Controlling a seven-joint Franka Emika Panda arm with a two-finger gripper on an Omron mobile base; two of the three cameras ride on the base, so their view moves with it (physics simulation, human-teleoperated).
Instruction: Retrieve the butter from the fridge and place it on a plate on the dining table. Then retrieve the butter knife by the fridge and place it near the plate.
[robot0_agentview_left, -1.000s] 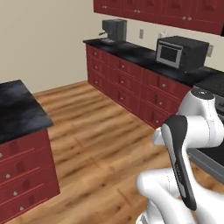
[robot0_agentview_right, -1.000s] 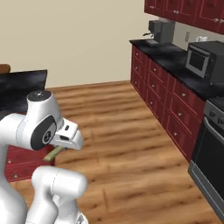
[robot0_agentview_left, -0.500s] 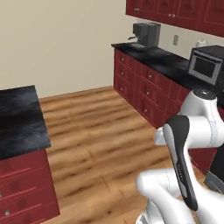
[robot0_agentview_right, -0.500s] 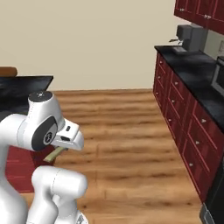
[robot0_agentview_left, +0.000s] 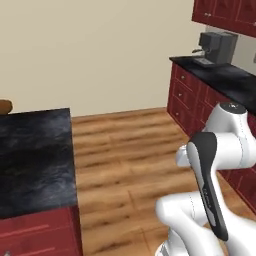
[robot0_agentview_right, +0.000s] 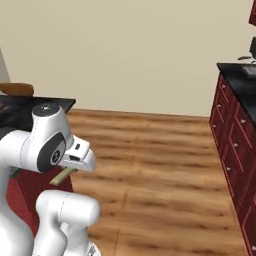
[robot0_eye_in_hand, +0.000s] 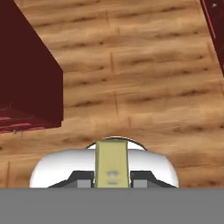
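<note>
1. Your hand (robot0_eye_in_hand: 112, 183) was closed on the butter (robot0_eye_in_hand: 112, 164); in the hand view the pale yellow stick sat upright between the two dark finger tips, reaching up past them.
2. In the right base view you could see one end of the butter (robot0_agentview_right: 63, 175) poking out below the arm's white wrist, tilted, hanging over the wooden floor (robot0_agentview_right: 150, 165).
3. The butter was carried in the air, touching only your hand; it rested on no desk.
4. The dining table (robot0_agentview_left: 35, 155), the desk with the black marbled top and red sides, stood at the left of the left base view, apart from the arm.
5. In the right base view the same desk (robot0_agentview_right: 15, 107) lay behind the arm's shoulder, at the left edge.
6. A brown object (robot0_agentview_right: 17, 89) sat at the desk's far edge; you could not tell what it was.
7. Red cabinets (robot0_agentview_left: 200, 100) with a black top ran along the right, with a grey coffee machine (robot0_agentview_left: 217, 47) standing on them.
8. In the hand view, the desk's dark red side (robot0_eye_in_hand: 26, 74) was at upper left, floor beneath.
</note>
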